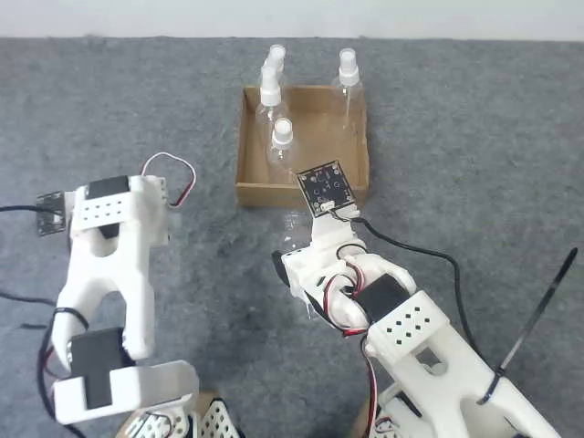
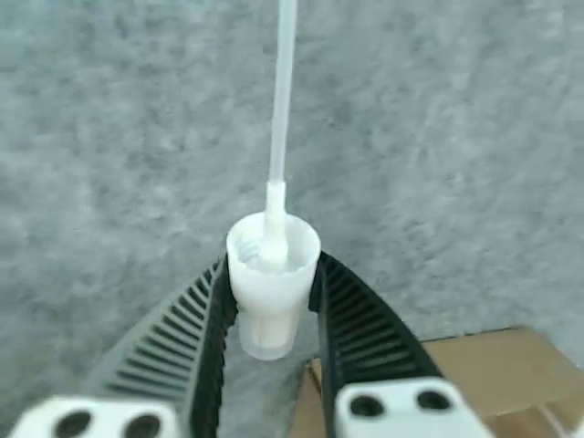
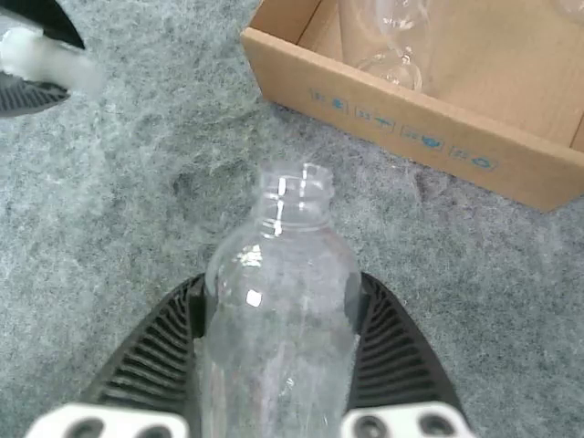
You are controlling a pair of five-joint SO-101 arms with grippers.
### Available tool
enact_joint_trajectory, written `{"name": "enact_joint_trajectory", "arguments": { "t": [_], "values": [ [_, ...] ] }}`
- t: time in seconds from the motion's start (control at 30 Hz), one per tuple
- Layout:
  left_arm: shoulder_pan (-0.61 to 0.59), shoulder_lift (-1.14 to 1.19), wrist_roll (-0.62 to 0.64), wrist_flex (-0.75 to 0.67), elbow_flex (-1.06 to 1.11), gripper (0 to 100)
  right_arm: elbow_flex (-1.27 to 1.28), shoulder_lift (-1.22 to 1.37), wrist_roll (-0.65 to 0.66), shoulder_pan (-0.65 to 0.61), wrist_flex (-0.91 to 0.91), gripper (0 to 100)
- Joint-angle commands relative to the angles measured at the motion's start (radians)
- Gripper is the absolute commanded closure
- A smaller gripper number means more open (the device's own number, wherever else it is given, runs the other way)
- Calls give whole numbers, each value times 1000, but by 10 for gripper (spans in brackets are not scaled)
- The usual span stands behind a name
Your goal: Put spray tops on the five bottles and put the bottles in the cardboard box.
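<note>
Four bottles (image 1: 283, 133) with spray tops on stood in the cardboard box (image 1: 274, 193), high view. The fifth bottle (image 1: 294, 222), clear, was held up just outside the box's near wall, above the grey tabletop (image 1: 456, 137).

Left wrist view: left tool (image 2: 272, 272) was clamped on a white spray top (image 2: 272, 251), its dip tube (image 2: 285, 82) pointing away over the tabletop.

Right wrist view: right tool (image 3: 283, 292) was closed around the fifth bottle, upright, neck open, no top on. Clear bottles sat inside the box beyond. Blue marks (image 3: 401, 137) on the box wall, too small to read.
</note>
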Motion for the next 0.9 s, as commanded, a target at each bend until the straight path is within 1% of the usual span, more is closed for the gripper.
{"name": "enact_joint_trajectory", "arguments": {
  "t": [0.0, 0.13, 0.2, 0.43, 0.57, 0.63, 0.77, 0.87],
  "values": [
    [-2, -11, 14, -44, -10, 959, -20, -48, -2, 15, -18, 991],
    [0, -12, 12, -44, -10, 854, -20, -48, -2, 15, -18, 991],
    [2, -17, 11, -44, -7, 820, -20, -48, -2, 15, -18, 991],
    [-2, -18, 11, -38, -4, 810, -20, -48, -2, 15, -18, 991],
    [-2, -20, -5, 37, -31, 810, -18, -48, -2, 16, -18, 991],
    [-2, -20, -71, 100, -58, 809, -18, -48, -2, 16, -18, 991],
    [-2, -20, -255, 226, -122, 809, -18, -48, -2, 16, -18, 991],
    [-3, -20, -385, 284, -159, 808, -18, -48, -2, 16, -18, 991]
  ]
}}
